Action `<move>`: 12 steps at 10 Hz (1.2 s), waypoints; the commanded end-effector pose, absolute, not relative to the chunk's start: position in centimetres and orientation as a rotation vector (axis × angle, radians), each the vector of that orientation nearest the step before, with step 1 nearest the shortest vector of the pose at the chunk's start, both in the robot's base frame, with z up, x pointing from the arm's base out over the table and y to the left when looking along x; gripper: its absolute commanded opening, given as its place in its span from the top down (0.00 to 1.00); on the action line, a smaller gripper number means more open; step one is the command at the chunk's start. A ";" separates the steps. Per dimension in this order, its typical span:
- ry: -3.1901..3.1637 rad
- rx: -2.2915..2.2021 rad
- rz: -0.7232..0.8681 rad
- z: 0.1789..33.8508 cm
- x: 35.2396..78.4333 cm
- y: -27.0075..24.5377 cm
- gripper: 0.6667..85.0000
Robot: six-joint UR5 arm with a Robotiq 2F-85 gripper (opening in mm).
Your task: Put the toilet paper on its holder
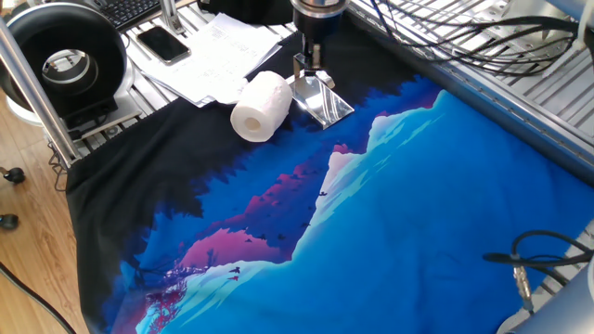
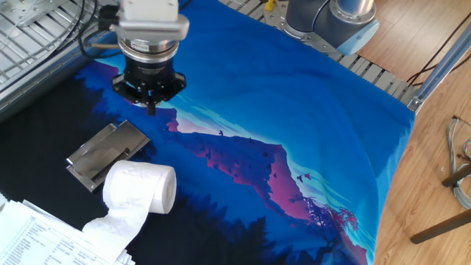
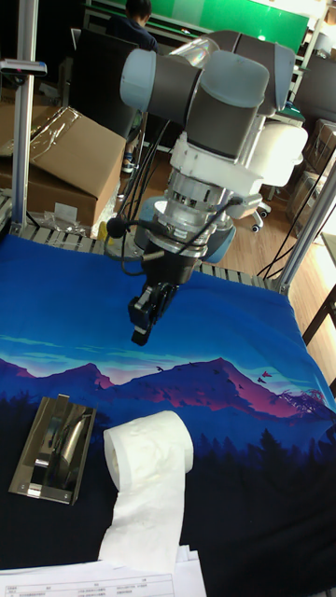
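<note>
Nothing done yet — my gripper [image 3: 142,328] hangs empty above the surface [image 2: 309,110], fingers pinched together, near the holder's far end. Toilet paper roll [image 3: 149,451] lies on its side just beside the holder [image 3: 56,448], a tail unrolled toward the printed sheets [image 1: 218,56]. Left: grasp the roll, seat it.

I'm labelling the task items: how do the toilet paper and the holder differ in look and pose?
The toilet paper is a soft, matte white cylinder; the holder is a flat, shiny silver metal plate. The toilet paper lies on its side with a loose tail trailing off; the holder lies flat, all in one rigid piece. Both rest side by side on the dark part of the cloth.
</note>
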State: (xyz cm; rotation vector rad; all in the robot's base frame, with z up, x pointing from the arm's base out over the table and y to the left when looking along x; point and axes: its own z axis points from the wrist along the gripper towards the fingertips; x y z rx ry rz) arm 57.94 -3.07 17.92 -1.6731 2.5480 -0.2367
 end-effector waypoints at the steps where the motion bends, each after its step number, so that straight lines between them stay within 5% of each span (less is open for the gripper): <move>1: 2.151 -2.143 -0.161 17.1 58.4 -2.3 0.38; 4: 1.968 -2.341 -0.201 17.3 59.9 -2.4 0.13; 6: 2.051 -2.313 -0.191 17.5 60.1 -2.9 0.12; 8: 2.040 -2.289 -0.190 17.6 61.7 -1.8 0.00; 12: 1.934 -2.329 -0.198 16.9 64.0 0.3 0.00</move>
